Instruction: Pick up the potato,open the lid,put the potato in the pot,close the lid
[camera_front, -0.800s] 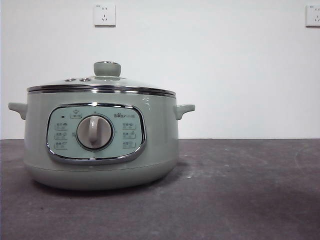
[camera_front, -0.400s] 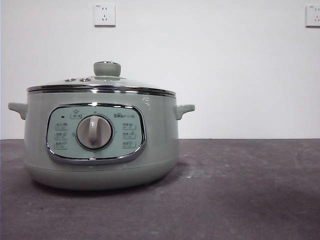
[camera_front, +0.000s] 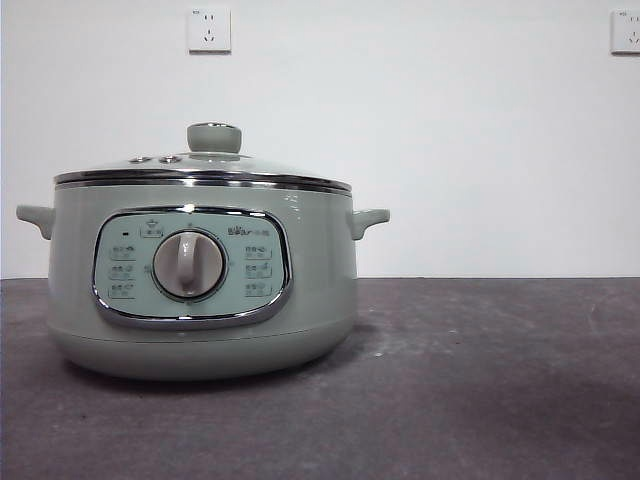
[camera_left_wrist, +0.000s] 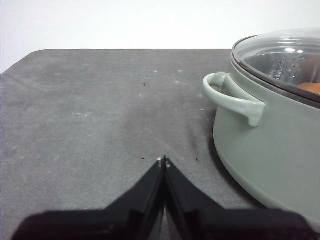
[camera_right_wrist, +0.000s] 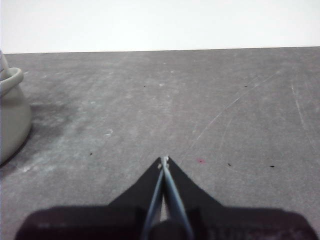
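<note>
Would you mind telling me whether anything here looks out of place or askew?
Nothing stands out. The lid sits level on the pot, with the potato visible through the glass, and both hands, left hand and right hand, are shut and empty.

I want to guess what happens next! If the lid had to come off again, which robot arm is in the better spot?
Probably the left gripper: its view shows the pot and lid close by.

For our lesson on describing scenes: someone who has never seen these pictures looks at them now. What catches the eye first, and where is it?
The big sage-green pot dominates the front view, standing left of centre on the dark table, its glass lid closed. Through the lid, the left wrist view shows something orange, probably the potato, inside. Both the left gripper and right gripper are shut, empty, over bare table.
</note>
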